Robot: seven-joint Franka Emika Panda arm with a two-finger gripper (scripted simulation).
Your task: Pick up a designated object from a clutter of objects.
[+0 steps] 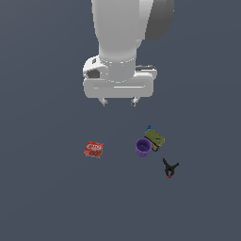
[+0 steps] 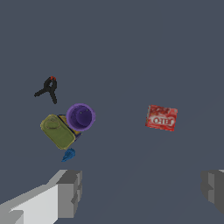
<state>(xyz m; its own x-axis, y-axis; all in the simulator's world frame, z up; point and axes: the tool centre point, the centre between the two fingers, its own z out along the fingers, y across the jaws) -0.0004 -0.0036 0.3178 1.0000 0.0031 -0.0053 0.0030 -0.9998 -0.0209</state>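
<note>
The designated object, an olive-green topped box point(image 1: 155, 139) point(image 2: 57, 131), lies on the grey floor touching the purple cup point(image 1: 143, 147) point(image 2: 80, 117). Beside the box sits a tiny blue piece point(image 1: 148, 127) point(image 2: 68, 155). A flat red packet point(image 1: 94, 149) point(image 2: 161, 117) lies apart, toward the exterior view's left. The black clamp with a red tip point(image 1: 170, 168) point(image 2: 48, 88) rests to the near right of the cup in the exterior view. My gripper point(image 1: 119, 101) point(image 2: 140, 190) hangs open well above the floor, holding nothing, with the clutter off to one side of it.
The floor is a plain dark grey surface. The arm's white body point(image 1: 124, 37) rises above the gripper in the exterior view.
</note>
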